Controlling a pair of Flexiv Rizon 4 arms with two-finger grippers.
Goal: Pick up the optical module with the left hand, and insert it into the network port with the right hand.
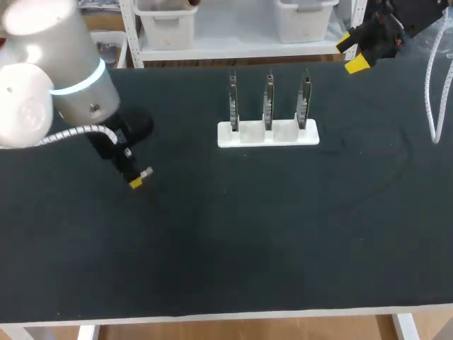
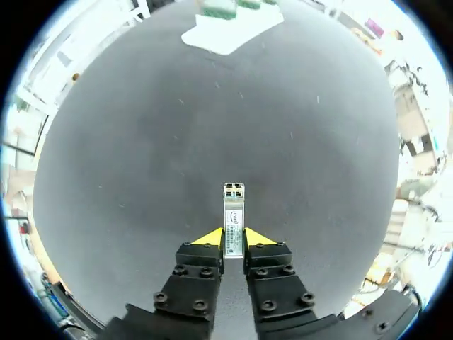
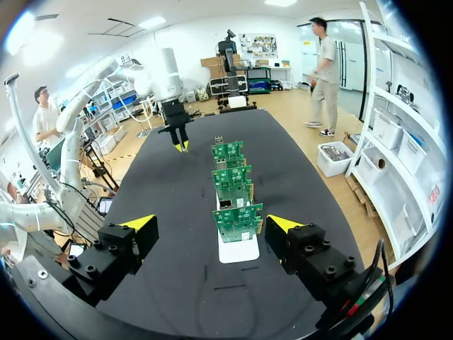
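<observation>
The optical module (image 2: 233,214), a small silver bar with a white label, sticks out forward between the yellow tips of my left gripper (image 2: 233,237), which is shut on it. In the head view that left gripper (image 1: 138,178) is low over the black mat at the left, with the module (image 1: 146,172) showing at its tips. A white stand (image 1: 267,134) holds three upright green circuit boards (image 3: 237,221) carrying the network ports. My right gripper (image 1: 352,52) hangs open at the far right, behind the stand. Its fingers (image 3: 138,225) are spread wide.
The black mat (image 1: 233,241) covers the whole table. The stand (image 2: 226,28) lies far ahead of the left gripper. A white cable (image 1: 430,92) dangles at the table's right edge. My left arm (image 3: 170,78) shows beyond the boards in the right wrist view.
</observation>
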